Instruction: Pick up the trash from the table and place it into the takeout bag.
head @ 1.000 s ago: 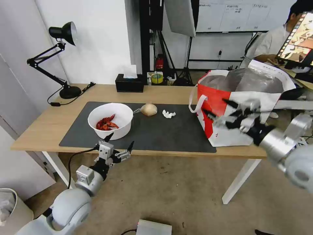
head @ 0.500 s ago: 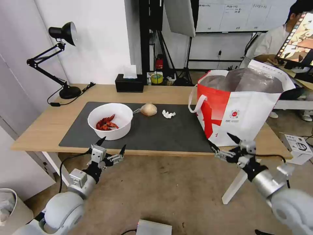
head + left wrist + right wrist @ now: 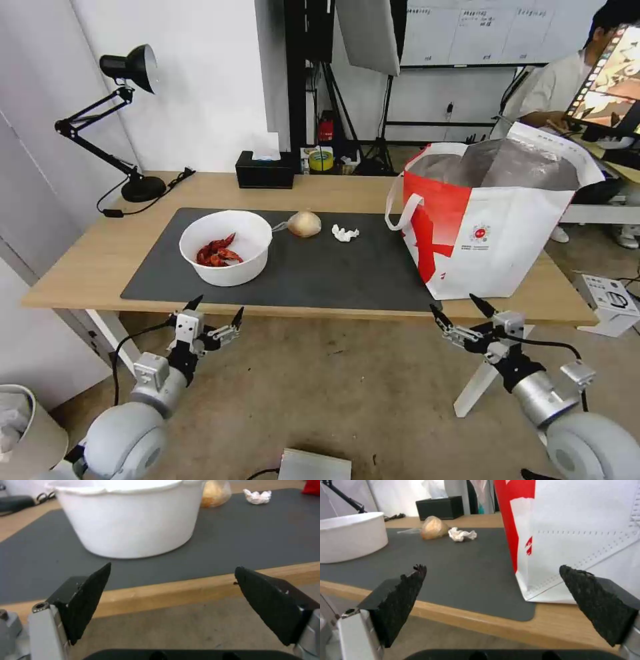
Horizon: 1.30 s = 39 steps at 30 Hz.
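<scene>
Both hands wide open, empty, below surface [image 3: 80, 267] edge. Left hand [image 3: 215, 316]: bowl [image 3: 225, 257] just ahead, stiff but tippy — likely pinch rim. Right hand [image 3: 461, 313]: tissue [image 3: 345, 233] well ahead, featherlight.

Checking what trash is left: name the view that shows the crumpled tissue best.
Right wrist view: the crumpled tissue shows unblocked on the mat beside the tan lump. Head view shows it small; left wrist view at the frame's edge.

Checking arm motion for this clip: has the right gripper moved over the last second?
Yes. The right gripper dropped from in front of the takeout bag to below the table's front edge.
</scene>
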Tool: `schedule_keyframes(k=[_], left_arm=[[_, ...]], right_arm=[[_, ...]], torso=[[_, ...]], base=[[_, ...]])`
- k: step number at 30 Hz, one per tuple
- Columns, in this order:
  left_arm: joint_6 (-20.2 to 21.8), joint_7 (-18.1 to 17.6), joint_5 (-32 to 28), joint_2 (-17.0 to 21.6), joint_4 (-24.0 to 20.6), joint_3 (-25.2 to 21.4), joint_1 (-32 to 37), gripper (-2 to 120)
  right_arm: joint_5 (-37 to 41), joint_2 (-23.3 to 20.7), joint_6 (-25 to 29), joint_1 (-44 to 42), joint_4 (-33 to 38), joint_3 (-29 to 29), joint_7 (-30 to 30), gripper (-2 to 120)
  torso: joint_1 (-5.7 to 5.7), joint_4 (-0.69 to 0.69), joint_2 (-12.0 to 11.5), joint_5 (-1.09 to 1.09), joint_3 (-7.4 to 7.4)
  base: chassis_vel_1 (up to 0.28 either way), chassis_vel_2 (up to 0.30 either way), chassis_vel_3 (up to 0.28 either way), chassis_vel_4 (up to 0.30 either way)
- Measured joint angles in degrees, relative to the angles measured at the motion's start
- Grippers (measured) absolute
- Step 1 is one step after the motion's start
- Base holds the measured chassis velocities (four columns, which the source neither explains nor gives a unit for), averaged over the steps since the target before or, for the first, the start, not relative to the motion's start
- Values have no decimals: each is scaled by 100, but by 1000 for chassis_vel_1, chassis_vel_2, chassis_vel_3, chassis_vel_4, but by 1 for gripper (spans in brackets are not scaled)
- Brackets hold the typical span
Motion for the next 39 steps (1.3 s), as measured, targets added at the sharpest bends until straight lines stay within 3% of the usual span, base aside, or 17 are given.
schedule_keyframes(k=[28,35,39], left_arm=[[182,-137,-70,-76,-24,-76,86,100],[179,-136,-69,-76,-19,-43,38,100],[179,-152,-64,-114,-55,-49,61,100]], right_arm=[[208,241,76,171,-32,-198,64,100],[379,-33,-369,1124,38,-889,304,100],[566,-159,-935,2371,-283,-1888,404,100]], torso=[[1,-2,0,0,0],[1,-1,0,0,1],[1,1,0,1,1]], base=[[0,0,0,0],[0,0,0,0],[0,0,0,0]])
